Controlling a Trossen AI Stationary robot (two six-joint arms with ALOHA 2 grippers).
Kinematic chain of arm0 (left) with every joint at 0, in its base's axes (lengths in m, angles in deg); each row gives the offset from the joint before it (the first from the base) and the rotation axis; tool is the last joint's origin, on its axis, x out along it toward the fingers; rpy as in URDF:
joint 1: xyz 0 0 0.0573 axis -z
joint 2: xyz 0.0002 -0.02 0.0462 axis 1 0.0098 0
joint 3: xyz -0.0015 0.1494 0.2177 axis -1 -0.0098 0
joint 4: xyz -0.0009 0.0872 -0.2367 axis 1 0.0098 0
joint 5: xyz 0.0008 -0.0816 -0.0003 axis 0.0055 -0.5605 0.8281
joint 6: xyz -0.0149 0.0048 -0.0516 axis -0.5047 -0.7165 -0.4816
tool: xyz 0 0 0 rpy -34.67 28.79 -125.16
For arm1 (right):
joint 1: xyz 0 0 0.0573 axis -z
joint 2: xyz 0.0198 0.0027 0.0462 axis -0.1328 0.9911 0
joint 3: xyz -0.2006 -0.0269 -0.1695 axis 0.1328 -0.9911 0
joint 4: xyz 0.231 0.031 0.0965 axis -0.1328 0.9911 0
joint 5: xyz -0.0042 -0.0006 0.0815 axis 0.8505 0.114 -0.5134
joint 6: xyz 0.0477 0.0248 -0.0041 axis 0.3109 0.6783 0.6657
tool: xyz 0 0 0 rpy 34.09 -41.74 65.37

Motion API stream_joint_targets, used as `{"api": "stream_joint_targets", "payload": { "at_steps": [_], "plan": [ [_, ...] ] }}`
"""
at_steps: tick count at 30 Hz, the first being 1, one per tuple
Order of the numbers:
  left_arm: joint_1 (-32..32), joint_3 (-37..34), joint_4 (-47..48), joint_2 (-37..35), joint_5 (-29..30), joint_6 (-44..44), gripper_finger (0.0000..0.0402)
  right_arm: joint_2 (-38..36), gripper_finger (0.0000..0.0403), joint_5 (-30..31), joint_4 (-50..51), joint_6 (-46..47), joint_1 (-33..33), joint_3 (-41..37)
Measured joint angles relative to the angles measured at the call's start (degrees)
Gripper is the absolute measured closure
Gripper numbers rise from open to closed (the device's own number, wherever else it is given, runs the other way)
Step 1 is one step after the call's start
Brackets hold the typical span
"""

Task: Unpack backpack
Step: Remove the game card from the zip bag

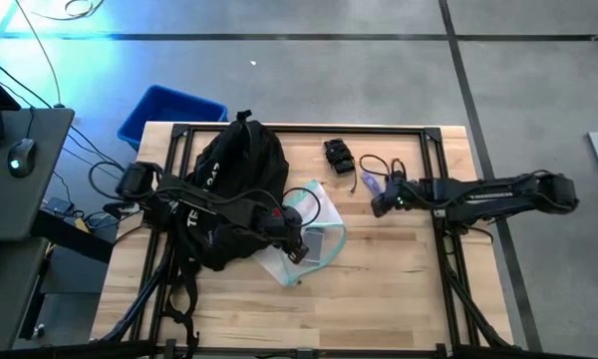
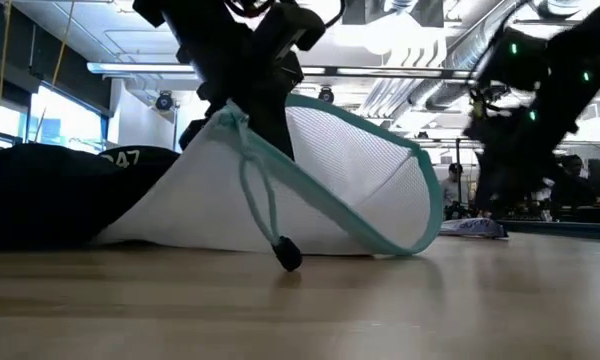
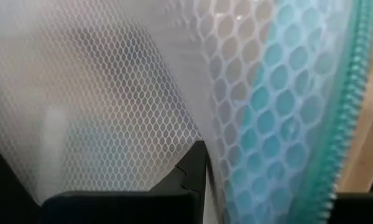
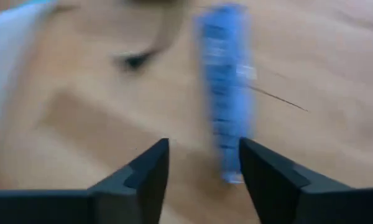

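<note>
Our left pincer [image 1: 297,242] is clamped tight on a white mesh pouch [image 1: 309,234] with a teal zipper edge. It holds the pouch up by one side, so the pouch stands tilted on the wooden surface [image 1: 379,289]. In the low view a thin cord with a dark tip [image 2: 288,254] hangs from the pouch down to the wood. The pouch sits just beside the backpack [image 1: 234,189], which lies on the left half of the surface, under our left arm.

Our right pincer [image 4: 203,163] has its fingers apart and holds nothing. A small blue thing [image 4: 224,93] lies on the wood right in front of it; it is too blurry for us to name. Near it, toward the far edge, lie a small black item [image 1: 338,155] and a dark cable [image 1: 377,165].

A blue bin [image 1: 169,112] sits on the floor past the far left corner.
</note>
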Motion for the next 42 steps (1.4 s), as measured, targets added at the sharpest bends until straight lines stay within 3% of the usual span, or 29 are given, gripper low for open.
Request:
{"api": "stream_joint_targets", "payload": {
  "at_steps": [3,6,10,13,17,21,27,32,36,42],
  "plan": [
    [0.00,0.00,1.94,-1.68,1.23,-0.52,0.0402,-1.00,0.0187,-3.52,4.47,-5.78,-1.11,3.52],
    [-0.30,0.11,5.48,-3.14,2.38,-0.37,0.0402,-1.11,0.0184,-9.18,2.14,-11.84,-4.08,5.99],
    [-0.79,0.09,8.82,-3.48,2.43,1.95,0.0402,-0.96,0.0191,-18.97,-8.91,-19.42,-11.66,6.57],
    [-0.79,0.09,8.84,-3.48,2.80,3.45,0.0402,-0.04,0.0201,-22.06,-19.40,-22.47,-18.28,6.71],
    [-0.79,0.09,8.90,-3.48,5.55,3.19,0.0402,6.03,0.0225,-21.72,-30.08,-20.02,-23.47,6.80],
    [-1.11,0.09,8.85,-3.48,6.01,2.75,0.0402,16.43,0.0269,-15.02,-35.84,-15.37,-26.43,7.59],
    [-1.20,0.04,8.61,-3.48,6.73,6.06,0.0402,33.79,0.0342,-10.99,-36.82,-15.92,-26.87,18.90],
    [-1.16,0.04,9.41,-3.48,6.65,11.72,0.0402,46.38,0.0393,-6.02,-29.00,-10.76,-26.15,32.17],
    [-1.16,0.02,12.60,-3.48,6.65,14.39,0.0402,54.11,0.0399,-6.76,-19.18,-4.63,-25.51,40.38],
    [-0.33,0.00,13.95,-3.48,6.14,17.20,0.0402,55.09,0.0402,-7.15,-7.69,0.39,-26.08,43.32]
  ]
}}
